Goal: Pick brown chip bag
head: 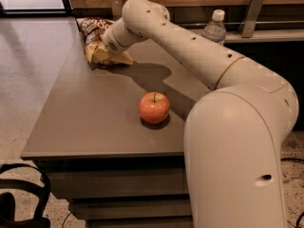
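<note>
The brown chip bag [91,28] lies at the far left corner of the grey table [85,113]. Its dark brown top with white lettering points away from me and its pale yellow lower half [100,55] faces me. My gripper [105,47] reaches in from the right and is down at the bag's yellow part, mostly hidden behind the white wrist [116,36]. A red-orange apple [154,107] stands in the middle of the table, well apart from the bag.
A clear water bottle [214,28] with a white cap stands on the table at the back right. My large white arm [237,141] fills the right foreground. A black object [19,198] sits on the floor at lower left.
</note>
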`<control>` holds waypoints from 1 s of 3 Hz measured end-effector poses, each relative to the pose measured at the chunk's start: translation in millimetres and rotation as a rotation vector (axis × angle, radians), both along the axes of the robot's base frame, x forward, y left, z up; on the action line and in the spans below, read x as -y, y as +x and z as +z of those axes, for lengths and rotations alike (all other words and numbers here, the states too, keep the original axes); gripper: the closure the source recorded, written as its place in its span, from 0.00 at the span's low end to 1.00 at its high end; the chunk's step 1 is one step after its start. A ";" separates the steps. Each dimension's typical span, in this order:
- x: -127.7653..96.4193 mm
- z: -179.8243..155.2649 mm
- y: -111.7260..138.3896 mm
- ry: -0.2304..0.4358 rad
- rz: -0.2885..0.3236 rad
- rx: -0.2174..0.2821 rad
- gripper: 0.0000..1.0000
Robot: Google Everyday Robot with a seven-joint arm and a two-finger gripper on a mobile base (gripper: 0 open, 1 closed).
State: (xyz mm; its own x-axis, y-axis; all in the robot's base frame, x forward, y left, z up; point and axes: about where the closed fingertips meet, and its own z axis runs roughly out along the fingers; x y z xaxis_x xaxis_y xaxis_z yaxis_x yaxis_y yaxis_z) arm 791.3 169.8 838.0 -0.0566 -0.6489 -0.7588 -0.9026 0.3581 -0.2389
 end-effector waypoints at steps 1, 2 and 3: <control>0.0 0.0 0.0 0.000 0.000 0.000 1.00; 0.0 0.2 0.0 0.000 0.000 0.000 1.00; -0.1 0.1 0.0 0.000 0.000 0.000 1.00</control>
State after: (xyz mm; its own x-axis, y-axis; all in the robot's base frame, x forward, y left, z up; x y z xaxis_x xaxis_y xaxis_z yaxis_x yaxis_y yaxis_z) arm 791.3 169.9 838.1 -0.0563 -0.6490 -0.7587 -0.9026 0.3579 -0.2392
